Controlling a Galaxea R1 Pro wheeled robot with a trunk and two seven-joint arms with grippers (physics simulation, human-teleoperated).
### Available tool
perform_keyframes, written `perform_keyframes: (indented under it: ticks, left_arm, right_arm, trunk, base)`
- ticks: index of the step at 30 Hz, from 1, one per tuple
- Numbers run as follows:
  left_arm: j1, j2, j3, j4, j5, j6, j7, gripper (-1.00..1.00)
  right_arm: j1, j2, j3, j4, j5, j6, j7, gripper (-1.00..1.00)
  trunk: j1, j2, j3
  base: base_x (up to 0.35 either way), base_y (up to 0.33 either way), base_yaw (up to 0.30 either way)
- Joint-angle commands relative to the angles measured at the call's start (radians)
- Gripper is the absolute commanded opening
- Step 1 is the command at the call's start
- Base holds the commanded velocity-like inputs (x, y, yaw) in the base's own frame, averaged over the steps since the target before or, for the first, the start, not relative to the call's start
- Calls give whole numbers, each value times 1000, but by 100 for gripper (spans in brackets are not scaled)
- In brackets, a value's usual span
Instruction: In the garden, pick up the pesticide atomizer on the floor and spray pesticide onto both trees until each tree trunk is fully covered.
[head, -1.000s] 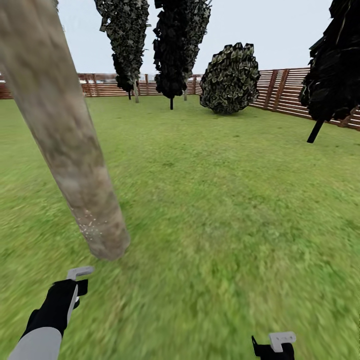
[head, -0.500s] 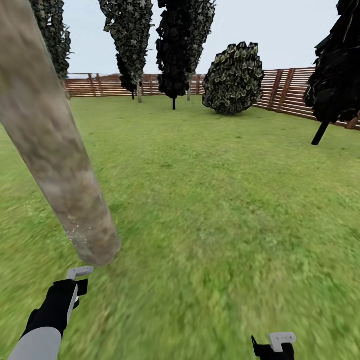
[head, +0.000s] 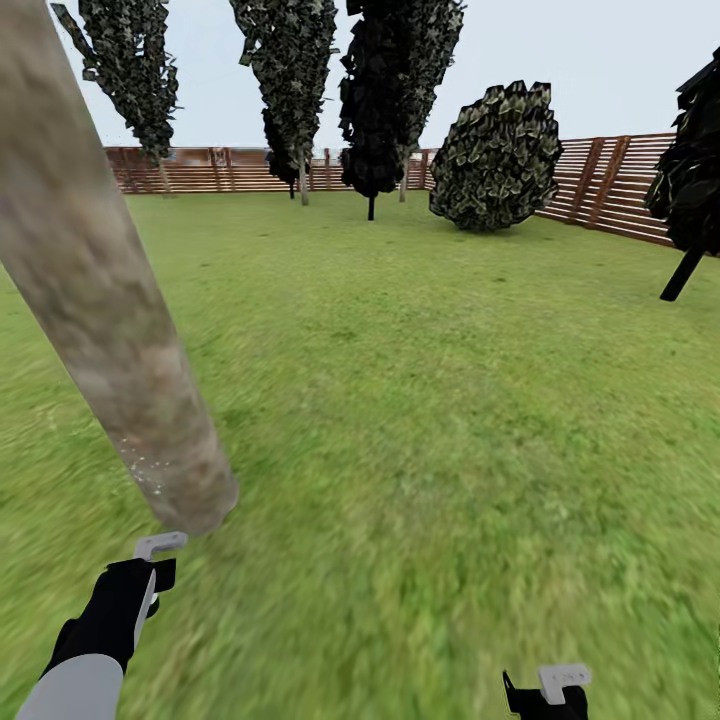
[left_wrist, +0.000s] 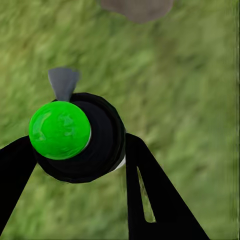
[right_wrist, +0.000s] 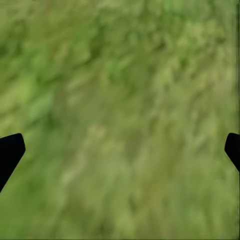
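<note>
The left gripper (left_wrist: 82, 165) clenches the round black pesticide atomizer with its bright green cap (left_wrist: 75, 137), nozzle aimed toward the foot of the thick mottled grey-brown tree trunk (head: 110, 300), presumably to keep the spray on the bark. A patch of fine white pesticide specks (head: 145, 465) clings low on that trunk (how much bark is covered is hard to judge). The right gripper (right_wrist: 120, 150) hangs spread and empty over the green lawn (head: 450, 400), with wide room before the brown slatted fence (head: 610, 185).

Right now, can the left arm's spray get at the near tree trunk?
Probably yes: the left tool, shut on the pesticide atomizer, sits just below the tree trunk, with only open lawn between; white specks already dot its base.
</note>
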Motion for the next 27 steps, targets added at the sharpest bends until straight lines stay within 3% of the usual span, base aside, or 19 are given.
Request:
perform_keyframes:
  ticks: [1, 10, 27]
  left_arm:
    - [0, 0, 0, 0, -1, 0, 0, -100]
    - [0, 1, 4, 0, -1, 0, 0, -100]
    - [0, 1, 2, 0, -1, 0, 0, -100]
  right_arm:
    - [0, 0, 0, 0, 0, 0, 0, 100]
    - [0, 0, 0, 0, 0, -1, 0, 100]
    - [0, 0, 0, 0, 0, -1, 0, 100]
  trunk:
    - [0, 0, 0]
    - [0, 0, 0]
    - [0, 0, 0]
  base:
    - [173, -244, 2]
    - [177, -242, 27]
    - [180, -239, 272]
